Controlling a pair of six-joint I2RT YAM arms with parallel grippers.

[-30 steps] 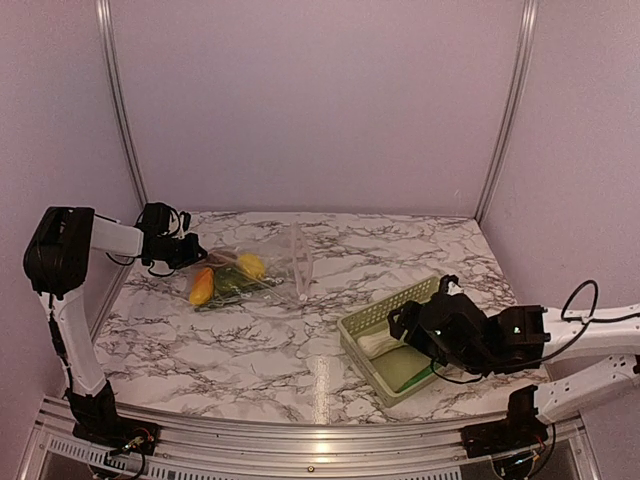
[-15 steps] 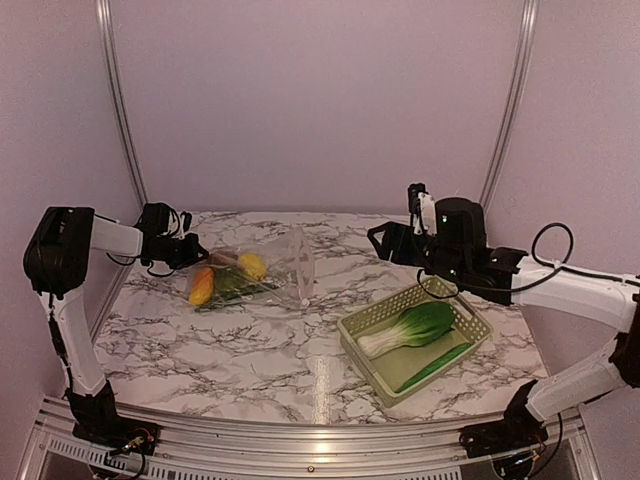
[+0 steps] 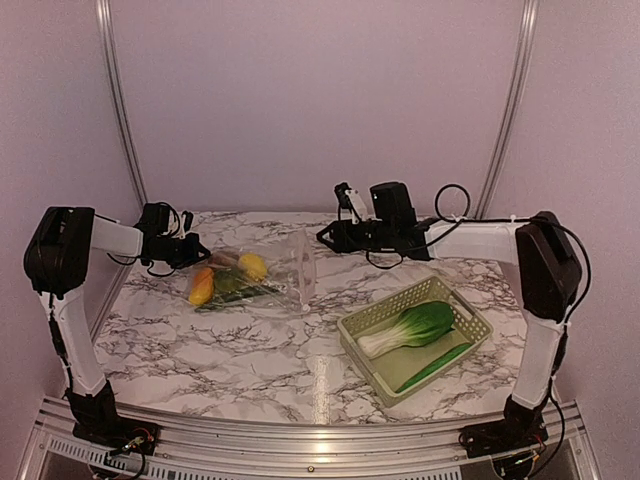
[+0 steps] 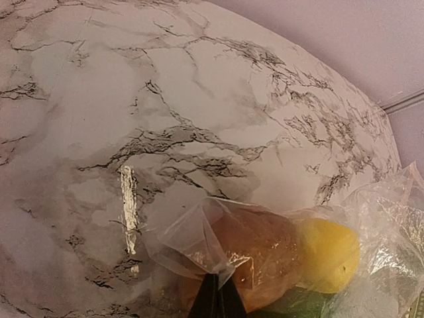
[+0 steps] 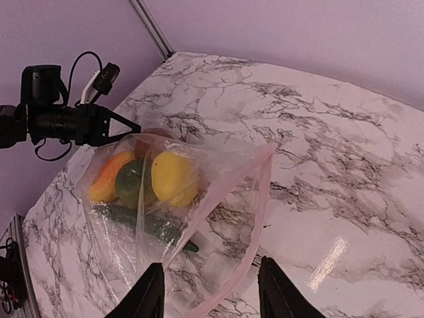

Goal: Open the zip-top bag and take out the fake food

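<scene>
Lilac walls (image 3: 300, 100) are enclosing a marble worktop (image 3: 250, 350), where the bag (image 3: 270, 275) is lying left of centre. Its mouth is gaping toward the right pincer (image 5: 211, 265), which is hovering just beside it, released. The left pincer (image 4: 215, 298) is pinching the bag's left corner, clenched. A lemon (image 5: 173, 177), potato (image 4: 258, 255) and orange fruit (image 3: 201, 287) are sitting inside. The bok choy (image 3: 415, 325) is lying in the basket (image 3: 365, 320).

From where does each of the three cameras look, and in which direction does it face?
Top external: above and behind the arm bases, facing down over the table; both arms, left gripper and right gripper show.
Left wrist: low over the table, looking along its shut fingers, which pinch the zip-top bag.
Right wrist: raised, facing down at the bag's mouth; its two fingers show, apart.
Shared: both wrist views show the lemon inside the bag.
</scene>
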